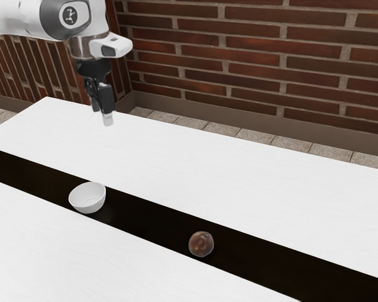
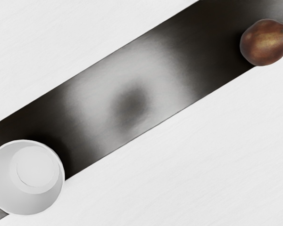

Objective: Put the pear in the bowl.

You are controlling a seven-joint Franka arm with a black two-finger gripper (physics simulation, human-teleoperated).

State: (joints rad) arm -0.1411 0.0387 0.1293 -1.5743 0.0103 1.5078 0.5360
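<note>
Right, ext. view first: my black two-finger gripper [image 1: 104, 114] hangs high over the far part of the white table [image 1: 258, 185], well apart from the fruit, and from this angle I can't tell if it's spread or closed. Small reddish-brown pear [image 1: 201, 244] lies on the glossy black strip [image 1: 145, 217] that crosses the tabletop; the white, round, smooth-walled bowl [image 1: 88, 201] stands upright towards the ext. view's left, on the same strip, well apart from the pear. So the task's at its start, I'd say: pear outside the bowl, next move = go over to it & down. Wrist view now: pear's on its side w/ its fat round end towards the bowl and its neck pointing away, a dark stem bit at the neck; the strip runs btw. the two. Handling, my guess: fairly light but dense, firm flesh under a thin skin, prob. a bit slippery b/c of the sheen, bruises if squeezed hard. Best hold = across the body at its widest, square to the stem line, mod. pressure; the neck tapers, so a pinch there could slip or let the heavy end swing. Round underside may roll if nudged, so come straight down, then release low over the bowl's middle
</note>
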